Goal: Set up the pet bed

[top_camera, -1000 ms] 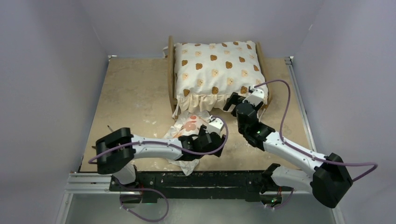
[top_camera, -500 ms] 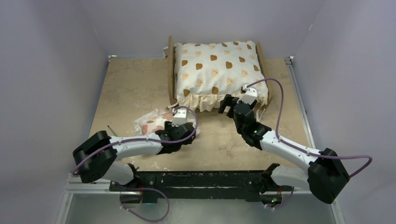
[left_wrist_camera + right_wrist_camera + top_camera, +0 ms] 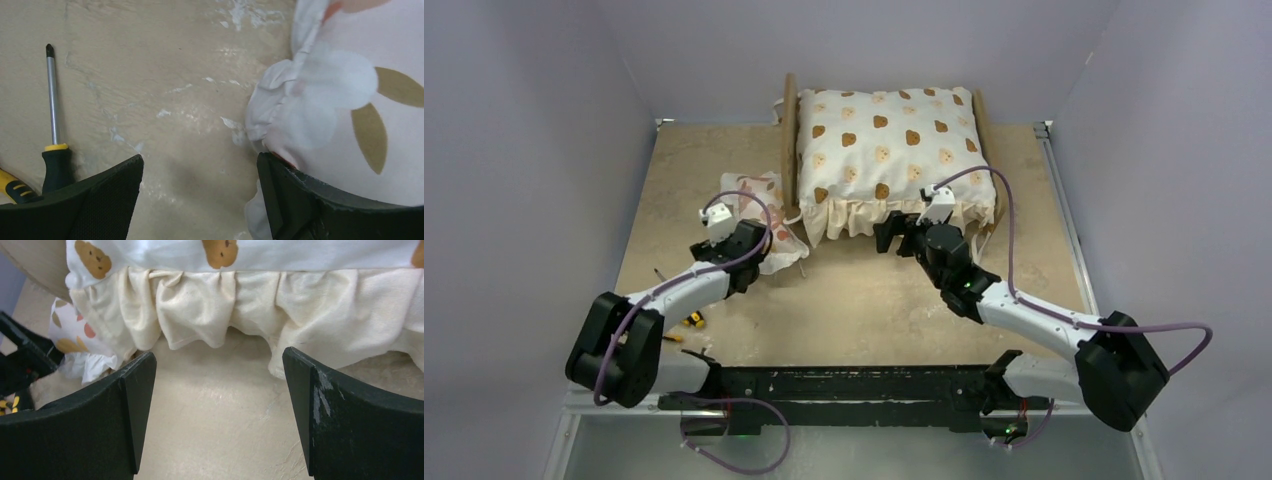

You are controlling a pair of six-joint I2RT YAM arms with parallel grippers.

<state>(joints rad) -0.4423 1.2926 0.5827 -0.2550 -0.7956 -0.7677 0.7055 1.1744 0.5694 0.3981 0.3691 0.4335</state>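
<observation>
Top external view: the pet bed is set at the table's 12 o'clock, close to the back wall. Only its light-wood uprights are seen, one on either side. The inside of the frame is filled and hidden by a bear-print cushion, whose cream ruffle hangs over the near end down to the tabletop.

A floral pillow is laid flat at about 10 o'clock, touching the bed's left wooden side. The left gripper is held over the pillow's near edge. From the left wrist, its jaws are seen spread wide with bare tabletop between them. The pillow's white ruffle lies against one finger, and nothing is grasped.

A screwdriver with a black-and-yellow handle is laid on the table at 8 o'clock, just beside the other finger. A second yellow-and-black handle is partly seen next to it.

The right gripper is held raised in front of the bed's near end. Its jaws are released and wide apart, with only tabletop between them. The ruffle is seen just beyond the fingertips in the right wrist view, not touched. The right arm's purple cable is looped across the cushion's 4 o'clock corner.
</observation>
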